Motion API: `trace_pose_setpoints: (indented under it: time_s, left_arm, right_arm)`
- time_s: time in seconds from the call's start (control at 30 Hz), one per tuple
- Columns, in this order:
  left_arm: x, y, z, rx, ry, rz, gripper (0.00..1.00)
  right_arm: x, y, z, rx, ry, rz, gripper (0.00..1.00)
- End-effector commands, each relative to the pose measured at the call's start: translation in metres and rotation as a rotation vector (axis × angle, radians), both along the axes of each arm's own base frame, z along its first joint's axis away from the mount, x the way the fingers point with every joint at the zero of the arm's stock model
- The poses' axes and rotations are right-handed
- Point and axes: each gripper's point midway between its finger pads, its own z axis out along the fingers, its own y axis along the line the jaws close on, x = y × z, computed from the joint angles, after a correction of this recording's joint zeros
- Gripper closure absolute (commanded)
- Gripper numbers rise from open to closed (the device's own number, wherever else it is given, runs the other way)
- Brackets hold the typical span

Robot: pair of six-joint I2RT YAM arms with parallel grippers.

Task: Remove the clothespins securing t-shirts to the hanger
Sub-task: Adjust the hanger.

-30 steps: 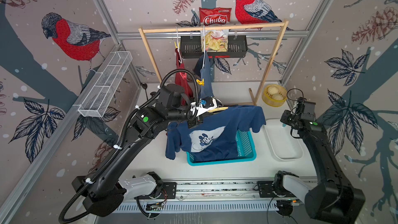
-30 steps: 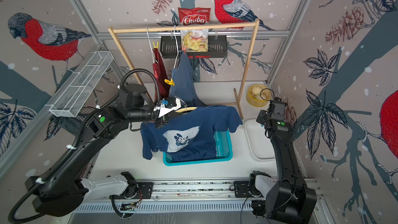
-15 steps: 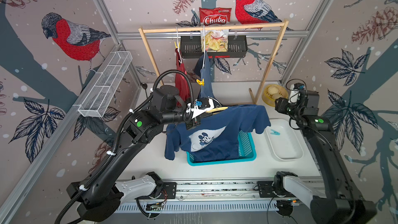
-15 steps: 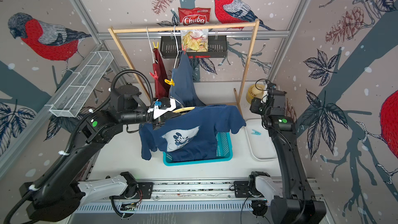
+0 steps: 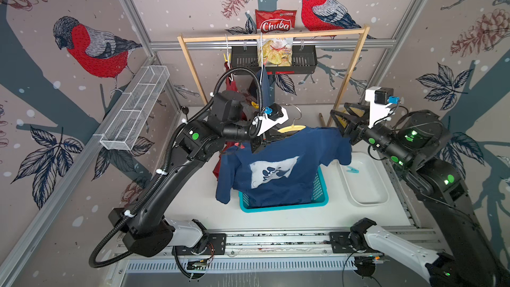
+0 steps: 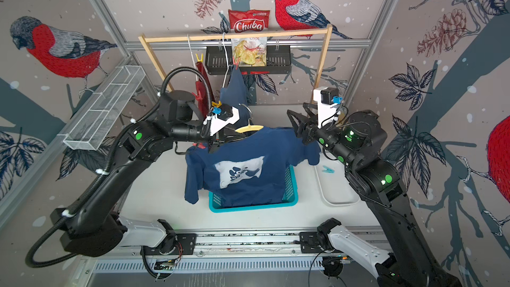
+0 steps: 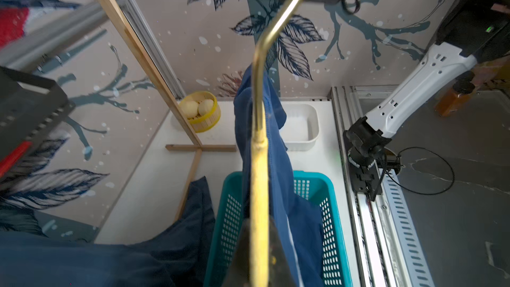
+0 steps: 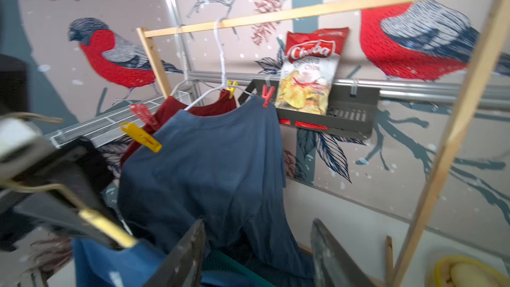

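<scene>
My left gripper (image 5: pixel 260 143) (image 7: pixel 259 271) is shut on a yellow hanger (image 5: pixel 292 128) (image 7: pixel 259 189). The hanger carries a navy t-shirt (image 5: pixel 276 172) (image 6: pixel 242 169) with a white print, hanging into the teal basket. My right gripper (image 5: pixel 339 111) (image 6: pixel 296 110) (image 8: pixel 258 225) is open and empty beside that shirt's right shoulder. One light blue clothespin (image 5: pixel 352 169) (image 6: pixel 327 170) lies in the white tray. On the rack hang a blue t-shirt (image 8: pixel 215 167) and a dark red t-shirt (image 8: pixel 171 109), clipped by yellow clothespins (image 8: pixel 140 136) (image 8: pixel 231 85) and red clothespins (image 8: pixel 143 114) (image 8: pixel 267 95).
The teal basket (image 5: pixel 284 205) sits mid-table and the white tray (image 5: pixel 369 202) to its right. A wooden rack (image 5: pixel 276 34) stands at the back before a black basket (image 5: pixel 303 62) holding a chips bag. A wire basket (image 5: pixel 135 111) hangs left. A yellow basket (image 7: pixel 201 111) stands by the rack's foot.
My right gripper opened over the tray and let the light blue clothespin fall into it, then swung up and left to the navy shirt's shoulder. The left arm shifted only slightly.
</scene>
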Motion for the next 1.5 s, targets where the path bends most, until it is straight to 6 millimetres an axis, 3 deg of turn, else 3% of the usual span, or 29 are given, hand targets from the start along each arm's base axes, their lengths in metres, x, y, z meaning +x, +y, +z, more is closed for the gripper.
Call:
trace_pose_setpoints:
  time_s: [0.0,0.27,0.47,0.67,0.73,0.83,1.0,1.1,1.13,1.23,1.33,1.47]
  left_arm:
    - [0.003,-0.002,-0.005,0.005,0.026,0.011,1.0]
    - [0.003,0.0,-0.012,0.03,0.064,0.023,1.0]
    - [-0.004,0.003,-0.007,0.015,0.091,-0.023,1.0]
    - [-0.02,0.001,-0.002,-0.026,0.069,-0.122,1.0]
    - [-0.018,0.002,-0.008,-0.018,0.069,-0.111,1.0]
    - [-0.016,0.002,-0.015,0.0,0.081,-0.092,1.0]
    - [-0.012,0.004,-0.011,-0.018,0.057,-0.062,1.0]
    - [0.0,0.009,-0.005,-0.025,0.014,0.022,0.99]
    - [0.002,0.012,-0.002,-0.028,-0.013,0.041,0.8]
    - [0.004,0.022,0.012,-0.062,-0.095,0.1,0.45]
    - [0.005,0.04,0.036,-0.125,-0.203,0.189,0.31]
    - [-0.014,0.068,0.053,-0.145,-0.34,0.217,0.26]
  right_arm:
    - [-0.012,0.026,-0.009,-0.11,-0.039,0.117,0.38]
    - [-0.02,0.089,-0.053,-0.277,-0.041,0.361,0.32]
    - [-0.024,0.098,-0.059,-0.277,-0.084,0.418,0.27]
    - [-0.015,0.108,-0.07,-0.336,-0.062,0.438,0.28]
    - [-0.01,0.112,-0.072,-0.36,-0.06,0.441,0.37]
    - [-0.002,0.116,-0.078,-0.409,-0.059,0.418,0.64]
    - [-0.004,0.124,-0.088,-0.443,-0.064,0.469,1.0]
    - [-0.011,0.128,-0.086,-0.422,-0.072,0.512,1.0]
    - [-0.015,0.128,-0.084,-0.411,-0.074,0.528,1.0]
    - [-0.025,0.123,-0.079,-0.39,-0.073,0.577,1.0]
    - [-0.029,0.115,-0.076,-0.378,-0.044,0.614,1.0]
    - [-0.034,0.105,-0.078,-0.364,-0.009,0.66,1.0]
